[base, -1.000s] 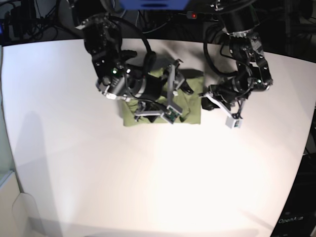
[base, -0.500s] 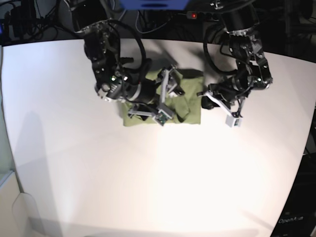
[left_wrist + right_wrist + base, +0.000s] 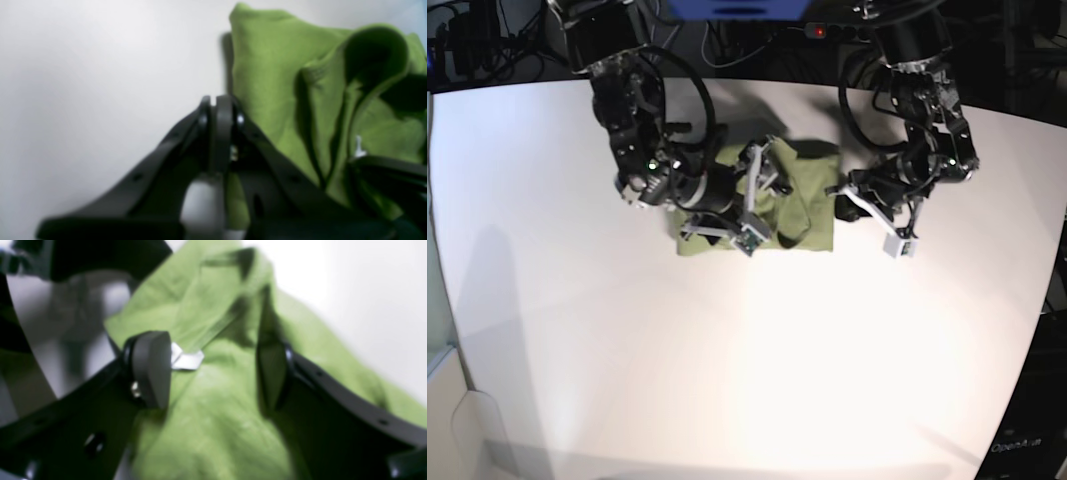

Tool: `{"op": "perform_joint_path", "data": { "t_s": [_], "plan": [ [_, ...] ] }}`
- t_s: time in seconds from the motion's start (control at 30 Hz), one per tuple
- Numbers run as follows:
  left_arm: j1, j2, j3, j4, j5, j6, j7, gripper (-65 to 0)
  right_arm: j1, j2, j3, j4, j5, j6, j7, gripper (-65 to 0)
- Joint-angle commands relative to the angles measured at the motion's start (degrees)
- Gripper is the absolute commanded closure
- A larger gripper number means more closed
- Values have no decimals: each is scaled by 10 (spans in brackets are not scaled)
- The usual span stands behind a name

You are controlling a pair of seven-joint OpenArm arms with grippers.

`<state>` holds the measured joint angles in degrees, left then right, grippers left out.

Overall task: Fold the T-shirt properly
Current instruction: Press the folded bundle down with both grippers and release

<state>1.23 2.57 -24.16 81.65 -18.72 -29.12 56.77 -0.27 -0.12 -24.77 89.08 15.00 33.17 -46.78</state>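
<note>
**Right tool spread over the green T-shirt, left tool closed beside it**

The right tool (image 3: 213, 370) hangs over the T-shirt (image 3: 213, 426) with its jaws wide apart and nothing between them; one dark pad (image 3: 150, 368) sits just beside the small white tag (image 3: 186, 359), whose lettering is too blurred to read. The left tool (image 3: 218, 110) has its jaws pressed together, empty, at the edge of the cloth where it meets the bare white table (image 3: 100, 83).

In the base view the T-shirt (image 3: 812, 200) lies bunched into a rough rectangle at the far middle of the table (image 3: 757, 350), with a raised fold standing up near its centre. The right tool (image 3: 747, 205) covers the shirt's left part; the left tool (image 3: 852, 205) sits at its right edge. Faint lettering shows at the lower right corner of that view, too small to make out.

Compared with a second ago, the right arm has come down closer to the shirt, moving only a little sideways. The left arm has barely shifted.
</note>
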Motion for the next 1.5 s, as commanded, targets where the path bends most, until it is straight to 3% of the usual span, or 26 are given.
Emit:
{"op": "perform_joint_path", "data": {
  "t_s": [0.0, 0.17, 0.23, 0.33, 0.37, 0.73, 1.0, 1.33, 1.47],
  "plan": [
    [-3, -1, 1, 4, 15, 3, 15, -28, 8, -5, -1, -5, 6, 7, 17, -408],
    [-3, -1, 1, 4, 15, 3, 15, -28, 5, -5, -3, -47, 6, 8, 81, -379],
    [-3, -1, 1, 4, 15, 3, 15, -28, 6, -5, -3, -53, 6, 8, 87, -276],
    [-3, -1, 1, 4, 15, 3, 15, -28, 8, -5, -3, -51, 6, 8, 86, -48],
    [-3, -1, 1, 4, 15, 3, 15, -28, 11, -6, -3, -50, 6, 8, 83, 0],
    [-3, -1, 2, 1, 15, 3, 15, -28, 39, -34, -23, -24, 9, 8, 81, -12],
    [0, -2, 46, 3, 15, 3, 14, -28, 60, -75, -31, 9, 10, 8, 34, -12],
    [1, -17, 44, 4, 15, 3, 14, -28, 60, -73, -32, -30, 7, 10, 42, -9],
    [1, -20, 44, 4, 15, 3, 14, -28, 59, -65, -32, -56, 6, 11, 76, -9]
  ]
}}
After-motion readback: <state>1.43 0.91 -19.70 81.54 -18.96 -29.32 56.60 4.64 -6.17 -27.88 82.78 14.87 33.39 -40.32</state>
